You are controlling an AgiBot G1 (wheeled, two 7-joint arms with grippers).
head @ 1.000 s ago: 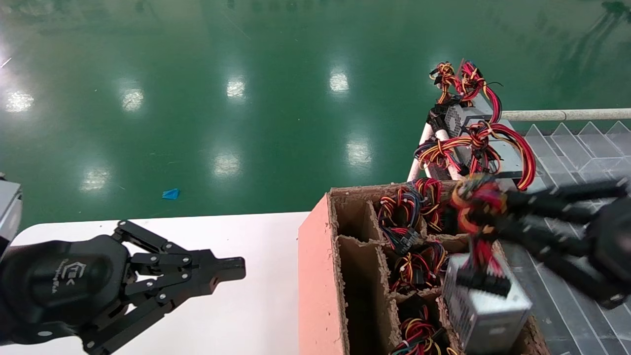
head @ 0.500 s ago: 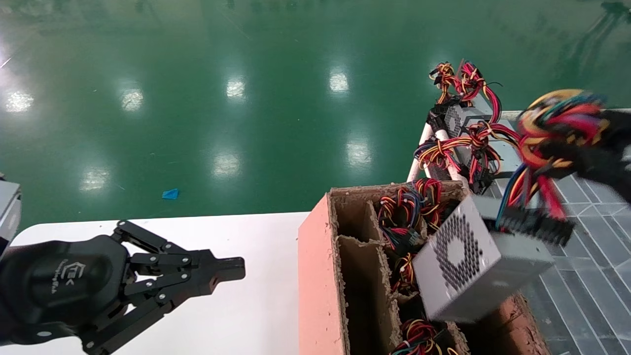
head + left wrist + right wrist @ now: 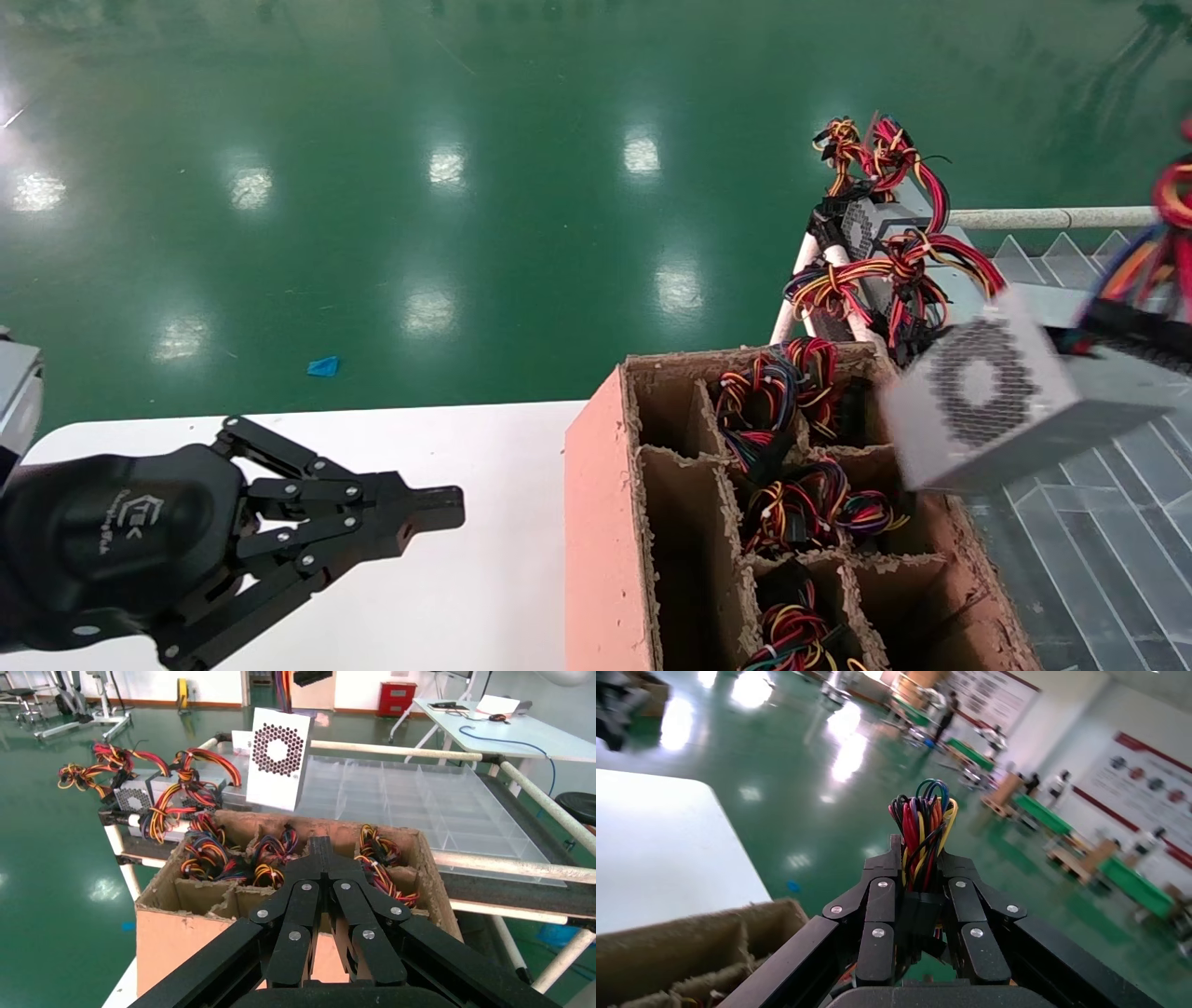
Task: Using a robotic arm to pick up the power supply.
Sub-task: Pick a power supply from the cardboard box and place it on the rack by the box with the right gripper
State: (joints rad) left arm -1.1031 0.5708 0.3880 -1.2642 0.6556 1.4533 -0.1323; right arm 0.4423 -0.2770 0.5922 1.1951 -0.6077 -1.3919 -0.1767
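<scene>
Nearest, over the white table's [image 3: 447, 596] front left part, the left end effector [image 3: 438, 508] hangs parked, fingers pressed together. Beside the table's right edge stands the pink-sided divider box [image 3: 601, 522], wire bundles filling several of its compartments. Above the box's far right corner, clear of its rim, the power supply [image 3: 987, 401] dangles tilted, mesh side [image 3: 278, 741] facing the robot — held only by its wires [image 3: 921, 832], on which the right end effector [image 3: 921, 881] is clamped. Farther back, more supplies [image 3: 875, 224] lie on a rack.

Factory floor, glossy green epoxy floor [image 3: 372, 186], distant workbenches [image 3: 1046, 815], wall posters [image 3: 1151, 776]
</scene>
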